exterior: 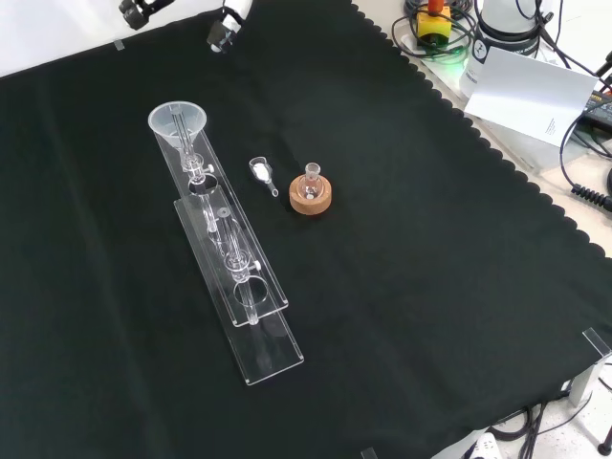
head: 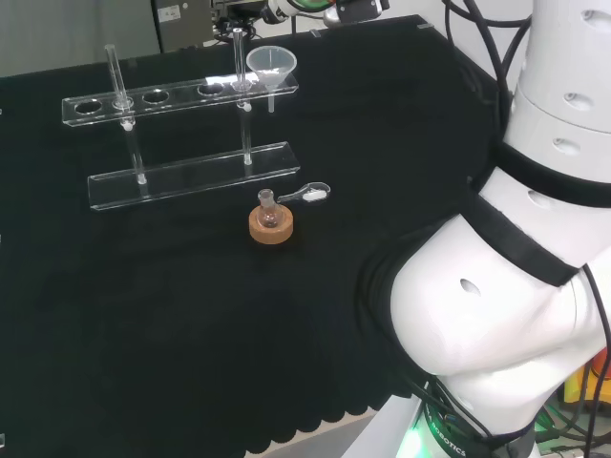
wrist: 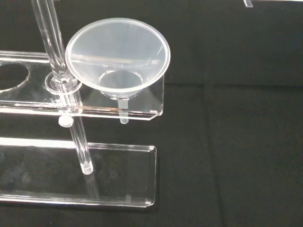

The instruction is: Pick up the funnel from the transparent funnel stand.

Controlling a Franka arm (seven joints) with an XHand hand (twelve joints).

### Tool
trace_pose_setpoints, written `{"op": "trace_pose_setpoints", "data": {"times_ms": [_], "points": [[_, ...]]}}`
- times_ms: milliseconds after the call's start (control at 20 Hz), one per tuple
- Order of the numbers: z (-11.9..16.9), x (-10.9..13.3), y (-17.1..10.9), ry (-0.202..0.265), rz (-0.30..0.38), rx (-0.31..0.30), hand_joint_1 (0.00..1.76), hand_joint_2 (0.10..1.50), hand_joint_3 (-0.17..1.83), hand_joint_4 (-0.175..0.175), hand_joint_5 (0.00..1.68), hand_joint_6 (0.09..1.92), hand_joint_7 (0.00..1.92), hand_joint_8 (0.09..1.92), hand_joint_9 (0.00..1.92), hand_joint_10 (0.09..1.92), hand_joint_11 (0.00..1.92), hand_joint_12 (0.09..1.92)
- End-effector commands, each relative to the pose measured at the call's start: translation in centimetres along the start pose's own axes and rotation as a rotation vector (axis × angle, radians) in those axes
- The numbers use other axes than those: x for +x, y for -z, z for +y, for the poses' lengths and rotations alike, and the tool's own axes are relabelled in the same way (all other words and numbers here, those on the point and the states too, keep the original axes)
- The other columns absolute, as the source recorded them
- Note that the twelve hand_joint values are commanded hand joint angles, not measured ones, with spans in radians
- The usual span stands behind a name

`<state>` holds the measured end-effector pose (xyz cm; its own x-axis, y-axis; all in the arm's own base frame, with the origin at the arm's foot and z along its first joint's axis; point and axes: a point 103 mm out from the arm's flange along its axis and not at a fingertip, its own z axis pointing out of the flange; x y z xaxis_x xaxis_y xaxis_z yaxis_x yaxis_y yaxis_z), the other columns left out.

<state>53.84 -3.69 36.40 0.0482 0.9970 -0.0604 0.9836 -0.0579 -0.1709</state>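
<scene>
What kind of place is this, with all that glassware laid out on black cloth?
Most likely a robotics lab set up as a chemistry bench: a clear funnel sits in a transparent funnel stand, a small flask rests on a cork ring, and a white robot arm stands alongside.

Funnel (wrist: 117, 56): translucent plastic, upright, wide mouth up, seated in the end hole of the stand's top plate, stem poking through below. Funnel stand (head: 191, 172): clear acrylic, holed top plate on two rods over a base plate, on the black cloth.

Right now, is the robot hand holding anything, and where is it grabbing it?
Nothing is held. The funnel sits in the end hole of the clear stand, untouched.
</scene>
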Motion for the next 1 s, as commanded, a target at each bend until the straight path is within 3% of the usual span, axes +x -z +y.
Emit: {"op": "trace_pose_setpoints", "data": {"times_ms": [50,600,1000], "points": [[1.5,0.3,-2.3,0.038,-0.039,0.113,0.48,0.86,0.23,0.014,0.15,0.09,0.03,0.46,0.19,0.67,0.0,1.4],[3.3,1.2,-3.7,0.08,-0.106,0.183,0.49,0.78,0.23,0.002,0.1,0.09,0.0,0.53,0.17,0.68,0.03,1.43],[4.7,2.2,-5.1,0.085,-0.19,0.221,0.51,0.74,0.22,0.005,0.0,0.09,0.0,0.38,0.16,0.73,0.14,1.4]]}}
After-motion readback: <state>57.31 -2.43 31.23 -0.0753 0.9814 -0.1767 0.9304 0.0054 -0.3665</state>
